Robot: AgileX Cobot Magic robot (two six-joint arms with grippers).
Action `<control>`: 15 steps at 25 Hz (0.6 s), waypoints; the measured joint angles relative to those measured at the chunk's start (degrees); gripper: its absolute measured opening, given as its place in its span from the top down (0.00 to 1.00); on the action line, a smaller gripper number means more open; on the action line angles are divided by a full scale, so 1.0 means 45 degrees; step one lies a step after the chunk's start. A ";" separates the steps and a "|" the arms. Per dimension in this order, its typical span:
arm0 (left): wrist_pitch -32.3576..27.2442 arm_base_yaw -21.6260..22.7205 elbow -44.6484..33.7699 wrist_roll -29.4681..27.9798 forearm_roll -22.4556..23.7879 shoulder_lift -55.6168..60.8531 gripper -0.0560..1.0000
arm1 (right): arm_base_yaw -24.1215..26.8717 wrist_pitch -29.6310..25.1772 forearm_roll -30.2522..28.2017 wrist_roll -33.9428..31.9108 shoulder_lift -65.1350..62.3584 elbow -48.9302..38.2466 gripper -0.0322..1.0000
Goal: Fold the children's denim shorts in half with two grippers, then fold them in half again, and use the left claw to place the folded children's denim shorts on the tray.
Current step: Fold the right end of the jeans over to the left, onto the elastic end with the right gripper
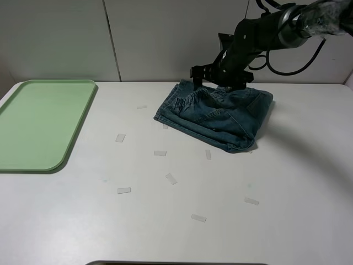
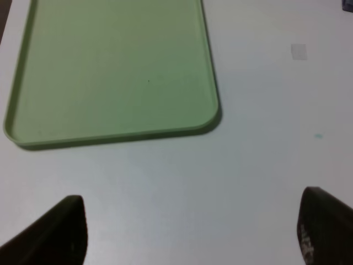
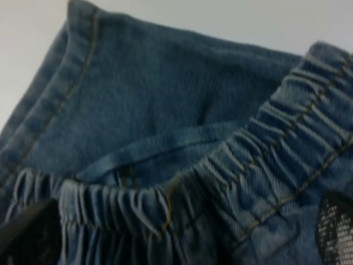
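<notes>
The children's denim shorts (image 1: 220, 117) lie bunched and folded over on the white table, right of centre. My right gripper (image 1: 219, 81) reaches down onto their far edge. In the right wrist view it (image 3: 176, 237) hangs open just above the gathered waistband (image 3: 265, 149), one finger (image 3: 25, 234) on each side and nothing clamped. The pale green tray (image 1: 38, 124) sits bare at the table's left edge. My left gripper (image 2: 190, 232) is open over bare table beside the tray's (image 2: 110, 66) rounded corner. The exterior high view does not show the left arm.
Several small white tape strips (image 1: 160, 153) are scattered on the table between the tray and the shorts; one strip (image 2: 298, 51) shows in the left wrist view. A pale wall (image 1: 165, 38) rises right behind the table's far edge.
</notes>
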State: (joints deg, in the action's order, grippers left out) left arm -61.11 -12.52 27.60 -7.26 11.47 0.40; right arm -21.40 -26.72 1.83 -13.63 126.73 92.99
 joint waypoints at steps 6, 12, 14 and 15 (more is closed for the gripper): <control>0.0000 0.0000 0.0000 0.0000 0.0000 0.0000 0.22 | 0.0000 -0.0044 0.0000 0.0000 0.0000 -0.0428 0.30; 0.0000 0.0000 0.0000 0.0000 0.0000 0.0000 0.22 | -0.0034 0.0075 -0.0017 0.0070 0.0000 -0.1256 0.30; 0.0000 0.0000 0.0000 0.0000 0.0000 0.0000 0.22 | -0.0089 0.0251 -0.0020 0.0300 0.0000 -0.1388 0.30; 0.0000 0.0000 0.0000 0.0000 0.0000 0.0000 0.22 | -0.0121 0.0339 -0.0020 0.0412 0.0000 -0.1427 0.30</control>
State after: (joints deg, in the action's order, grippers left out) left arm -61.11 -12.52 27.60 -7.26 11.47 0.40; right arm -21.95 -25.20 1.74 -11.78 126.73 86.57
